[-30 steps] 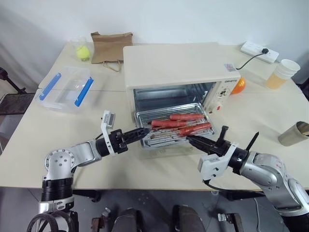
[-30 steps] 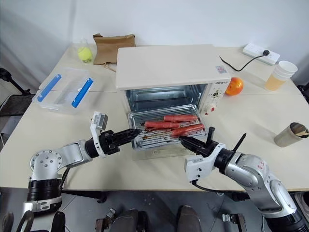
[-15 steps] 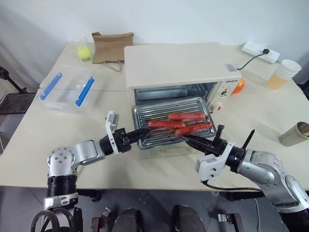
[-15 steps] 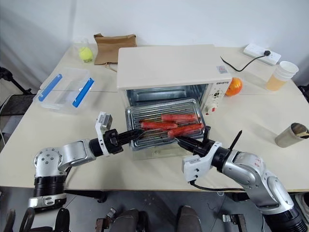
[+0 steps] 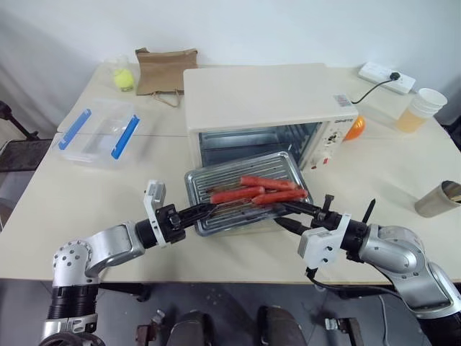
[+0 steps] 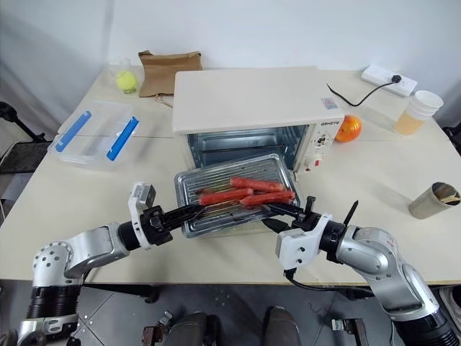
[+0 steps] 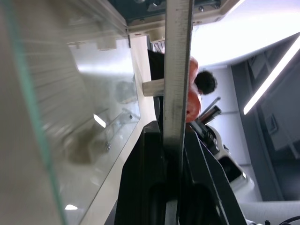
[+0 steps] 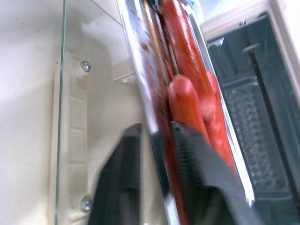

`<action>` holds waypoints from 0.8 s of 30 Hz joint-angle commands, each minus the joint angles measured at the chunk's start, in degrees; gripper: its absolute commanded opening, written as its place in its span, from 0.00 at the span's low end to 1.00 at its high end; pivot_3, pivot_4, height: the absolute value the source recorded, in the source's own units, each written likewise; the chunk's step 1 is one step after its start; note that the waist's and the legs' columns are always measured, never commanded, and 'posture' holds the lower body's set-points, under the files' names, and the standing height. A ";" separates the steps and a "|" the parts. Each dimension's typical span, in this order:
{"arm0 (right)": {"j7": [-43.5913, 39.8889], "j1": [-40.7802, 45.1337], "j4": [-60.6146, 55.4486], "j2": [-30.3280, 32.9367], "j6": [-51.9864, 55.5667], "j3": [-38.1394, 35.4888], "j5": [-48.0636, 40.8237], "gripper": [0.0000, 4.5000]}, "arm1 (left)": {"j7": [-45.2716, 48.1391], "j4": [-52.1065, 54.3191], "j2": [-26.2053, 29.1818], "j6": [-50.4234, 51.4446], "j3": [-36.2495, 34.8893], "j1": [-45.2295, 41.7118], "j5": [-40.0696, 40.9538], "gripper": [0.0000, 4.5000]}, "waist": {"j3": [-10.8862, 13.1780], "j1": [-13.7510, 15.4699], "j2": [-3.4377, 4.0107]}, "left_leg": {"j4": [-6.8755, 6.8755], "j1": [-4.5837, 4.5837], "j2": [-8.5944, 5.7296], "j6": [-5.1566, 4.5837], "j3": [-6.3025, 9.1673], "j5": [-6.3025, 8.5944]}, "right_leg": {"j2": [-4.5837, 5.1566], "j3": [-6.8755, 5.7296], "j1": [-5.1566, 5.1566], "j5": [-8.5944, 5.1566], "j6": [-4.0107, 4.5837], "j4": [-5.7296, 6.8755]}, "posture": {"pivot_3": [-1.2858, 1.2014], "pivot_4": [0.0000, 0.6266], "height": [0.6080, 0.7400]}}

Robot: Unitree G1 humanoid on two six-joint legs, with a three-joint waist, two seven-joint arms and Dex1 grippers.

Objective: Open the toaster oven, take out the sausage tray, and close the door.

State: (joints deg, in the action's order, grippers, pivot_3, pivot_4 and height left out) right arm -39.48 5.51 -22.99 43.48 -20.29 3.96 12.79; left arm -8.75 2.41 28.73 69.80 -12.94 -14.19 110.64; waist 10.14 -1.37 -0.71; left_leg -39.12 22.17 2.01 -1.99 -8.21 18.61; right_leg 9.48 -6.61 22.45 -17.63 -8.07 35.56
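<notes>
The cream-white toaster oven (image 5: 266,90) stands mid-table with its door (image 8: 37,93) folded down flat in front. The sausage tray (image 5: 189,202), shiny and ribbed with three red sausages (image 5: 248,193), is drawn out of the cavity and sits over the door, slightly skewed. My left gripper (image 5: 205,211) is shut on the tray's front left rim; the left wrist view has the thin metal edge (image 7: 177,93) clamped between the black fingers. My right gripper (image 5: 282,214) is at the front right corner, open, one finger (image 8: 117,178) on each side of the rim.
A clear plastic box with blue clips (image 5: 97,133) lies at the left, with a brown paper bag (image 5: 166,70) and a yellow ball (image 5: 124,76) behind it. Right of the oven are an orange (image 5: 356,128), a power strip (image 5: 387,77), a juice cup (image 5: 420,112) and a grey cup (image 5: 439,200).
My left gripper has closed on the tray's rim and the tray has slid out of the oven toward me. The right gripper's fingers have parted around the rim.
</notes>
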 commanded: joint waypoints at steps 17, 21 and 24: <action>-7.79 -3.31 16.18 3.65 -10.63 -10.13 -23.41 0.90 | 19.85 10.75 0.89 -3.37 -22.45 32.62 2.36 0.00 | 0.00 -0.14 0.00 | 0.01 -0.02 0.01 0.00 -0.07 0.01 | 0.02 0.23 -0.01 -0.05 0.09 -0.16 | 0.52 0.24 1.00; -8.57 -2.46 23.75 3.27 -8.84 -12.76 -26.41 0.90 | 21.81 12.23 -0.74 -4.70 -24.06 37.90 2.36 0.00 | 0.00 -0.14 0.00 | 0.01 -0.02 0.03 0.00 -0.06 0.01 | 0.03 0.26 -0.02 -0.08 0.15 -0.45 | 0.52 0.24 1.00; -10.29 -1.07 27.67 3.37 -6.51 -13.39 -28.46 0.90 | 22.71 13.01 -2.17 -5.63 -25.07 41.11 2.36 0.00 | 0.00 -0.20 0.01 | 0.01 -0.02 0.04 0.00 -0.06 0.02 | 0.08 0.36 -0.01 -0.09 0.18 -0.45 | 0.52 0.24 1.00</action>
State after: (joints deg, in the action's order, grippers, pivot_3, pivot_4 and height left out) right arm -48.68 3.55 3.25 46.68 -27.63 -7.36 -13.25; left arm 11.75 13.35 27.38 65.84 -35.33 25.20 110.91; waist 10.13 -1.57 -0.70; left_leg -39.11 22.14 2.08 -1.99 -8.27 18.63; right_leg 9.56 -6.19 22.44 -17.72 -7.88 35.11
